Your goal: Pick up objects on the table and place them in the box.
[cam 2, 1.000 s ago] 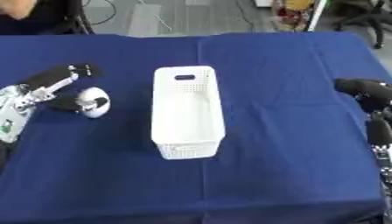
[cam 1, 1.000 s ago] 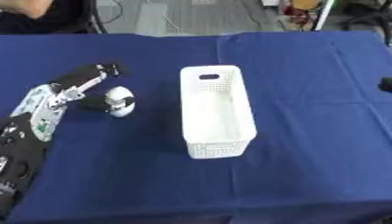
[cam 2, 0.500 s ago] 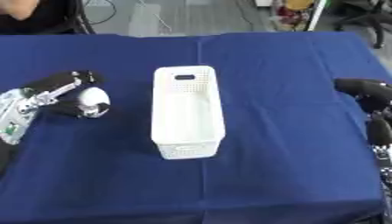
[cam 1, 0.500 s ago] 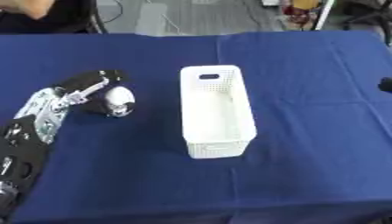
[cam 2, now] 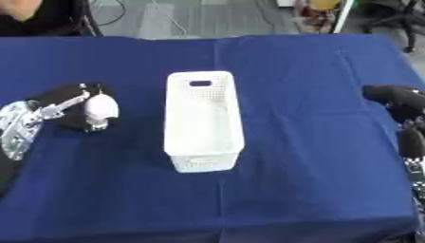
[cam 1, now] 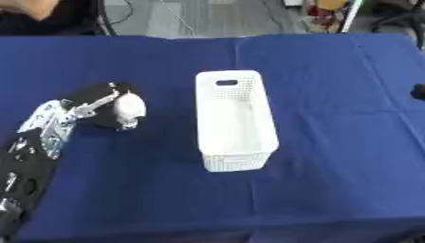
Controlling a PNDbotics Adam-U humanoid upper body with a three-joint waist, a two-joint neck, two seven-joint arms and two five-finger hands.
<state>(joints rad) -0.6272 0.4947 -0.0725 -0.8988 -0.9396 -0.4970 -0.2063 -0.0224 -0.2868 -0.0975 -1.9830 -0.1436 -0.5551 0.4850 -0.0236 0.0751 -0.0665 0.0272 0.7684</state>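
One white object (cam 1: 129,108) at left hand (cam 1: 93,107); one white box (cam 1: 234,118); right hand (cam 2: 397,98) state unclear.

blue-clothed table (cam 1: 332,180); white box (cam 1: 235,118) at centre, white object (cam 1: 129,108) left.

Left robot hand (cam 1: 98,105) fingers now open around white object (cam 1: 129,108).

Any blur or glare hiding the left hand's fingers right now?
Left eye view: soft all over, the left hand and the white object smear together, so finger contact is unclear. Right eye view: same softness; the white box looks washed out inside, hiding its mesh, and no hard shadows.
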